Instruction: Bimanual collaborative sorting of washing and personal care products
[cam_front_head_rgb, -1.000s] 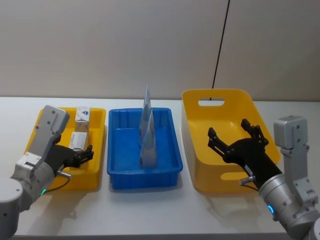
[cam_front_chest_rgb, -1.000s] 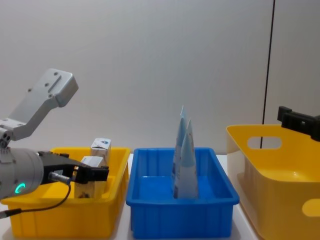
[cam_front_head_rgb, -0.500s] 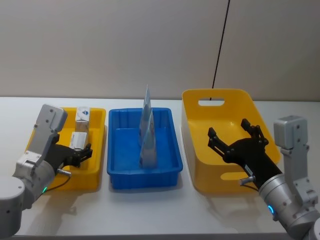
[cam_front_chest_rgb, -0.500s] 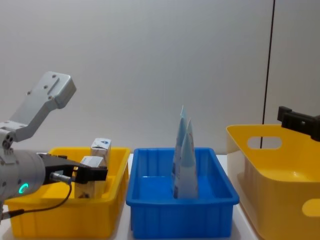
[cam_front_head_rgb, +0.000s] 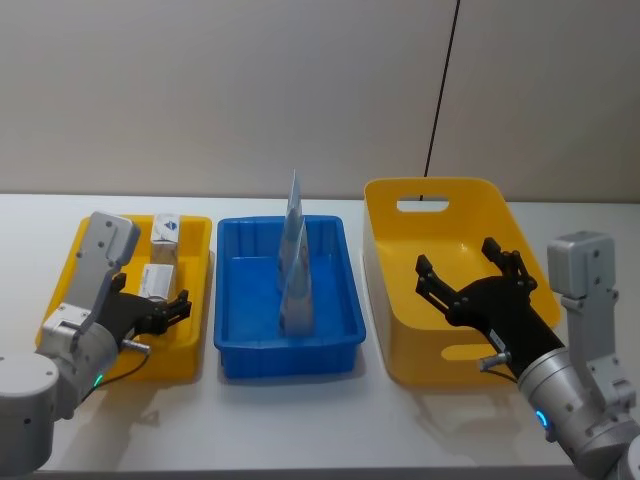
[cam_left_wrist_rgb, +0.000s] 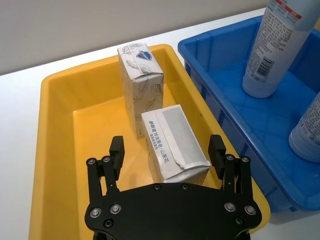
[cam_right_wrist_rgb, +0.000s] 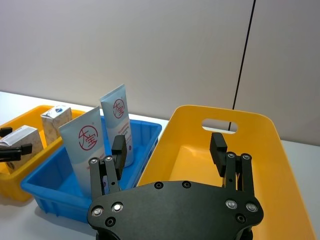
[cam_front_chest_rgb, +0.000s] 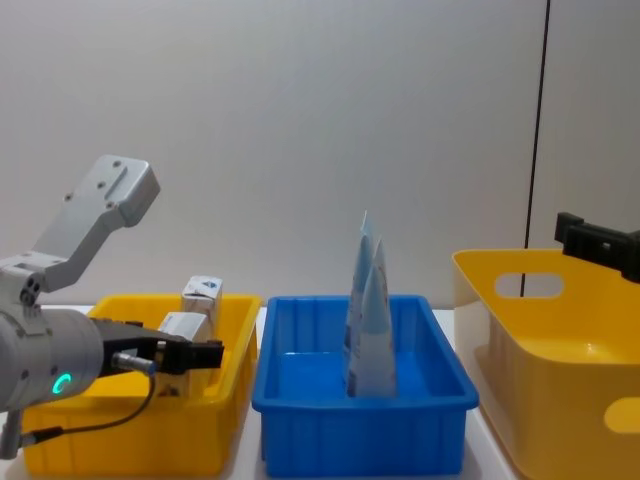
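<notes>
Two slim pale-blue tubes (cam_front_head_rgb: 298, 295) (cam_right_wrist_rgb: 85, 145) stand upright in the blue bin (cam_front_head_rgb: 285, 350). Two white printed packs sit in the left yellow tray (cam_front_head_rgb: 70, 265): one upright (cam_left_wrist_rgb: 140, 75), one lying (cam_left_wrist_rgb: 172, 140). My left gripper (cam_left_wrist_rgb: 166, 145) (cam_front_head_rgb: 165, 312) hovers open over the tray's near part, its fingers either side of the lying pack and level with its upper part, holding nothing. Over the big yellow basket (cam_right_wrist_rgb: 280, 150) my right gripper (cam_front_head_rgb: 456, 256) (cam_right_wrist_rgb: 168, 141) stands open and empty.
Tray, bin and basket stand in a row on a white table (cam_front_head_rgb: 330, 420), with bare table in front of them. A grey wall with a black cable (cam_front_head_rgb: 440, 90) rises behind. The basket (cam_front_head_rgb: 400, 330) holds nothing.
My left arm has shifted slightly and its gripper sits a little lower over the tray. The right arm, the tubes and the packs have not moved.
</notes>
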